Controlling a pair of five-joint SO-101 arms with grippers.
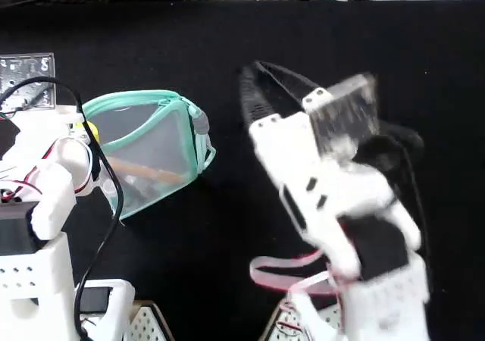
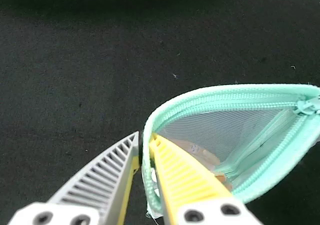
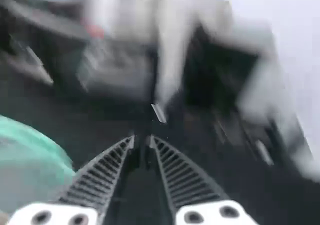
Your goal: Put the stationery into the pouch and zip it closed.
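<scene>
Black cloth table [image 1: 189,265], seen from above; a mint-green mesh pouch with a zip [image 1: 148,148] lies left of centre. Left gripper [image 2: 144,137] pinches its rim, yellow finger inside, grey finger outside. Right gripper [image 1: 254,83] hangs raised beside it, apart, fingers drawn together on nothing. Zipping seems the step in hand: the left should keep the rim taut while the right takes the small grey zip pull [image 1: 199,121] and draws it along the teeth. The pouch is limp and see-through, its mouth agape, with a slim orange-brown pencil-like item [image 1: 148,172] inside.
</scene>
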